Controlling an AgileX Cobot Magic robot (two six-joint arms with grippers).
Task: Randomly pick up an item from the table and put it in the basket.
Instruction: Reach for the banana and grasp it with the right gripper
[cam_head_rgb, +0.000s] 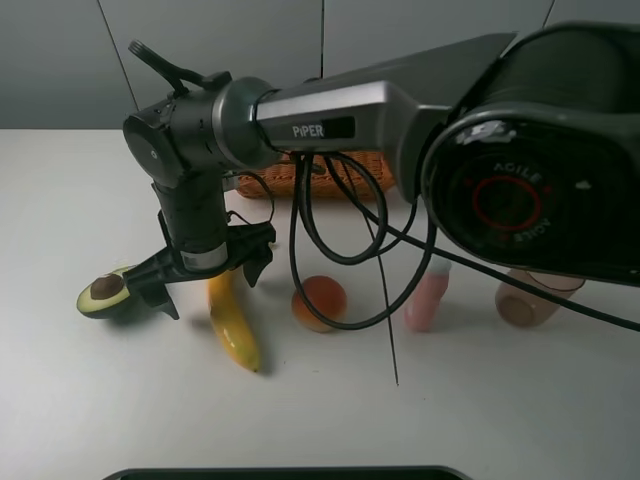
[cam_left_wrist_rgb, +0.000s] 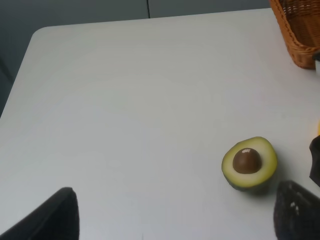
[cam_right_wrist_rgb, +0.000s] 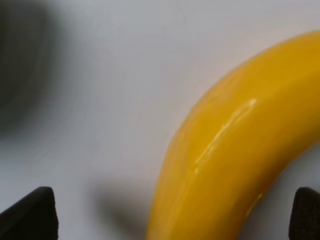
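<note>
The yellow banana (cam_head_rgb: 234, 325) lies on the white table (cam_head_rgb: 90, 400), in front of the wicker basket (cam_head_rgb: 300, 180), which the arm mostly hides. My right gripper (cam_head_rgb: 208, 280) reaches across to the left and hangs open just above the banana's far end, one finger on each side. In the right wrist view the banana (cam_right_wrist_rgb: 230, 150) lies between the open fingertips (cam_right_wrist_rgb: 30, 215). My left gripper (cam_left_wrist_rgb: 172, 215) is open and empty above bare table, near the avocado (cam_left_wrist_rgb: 249, 163). It does not show in the high view.
A halved green avocado (cam_head_rgb: 108, 293) lies just left of the right gripper. A round orange fruit (cam_head_rgb: 320, 302), a pink bottle (cam_head_rgb: 428, 300) and a translucent brown cup (cam_head_rgb: 530, 300) stand in a row to the banana's right. Black cables hang from the arm. The basket corner (cam_left_wrist_rgb: 295, 30) shows in the left wrist view.
</note>
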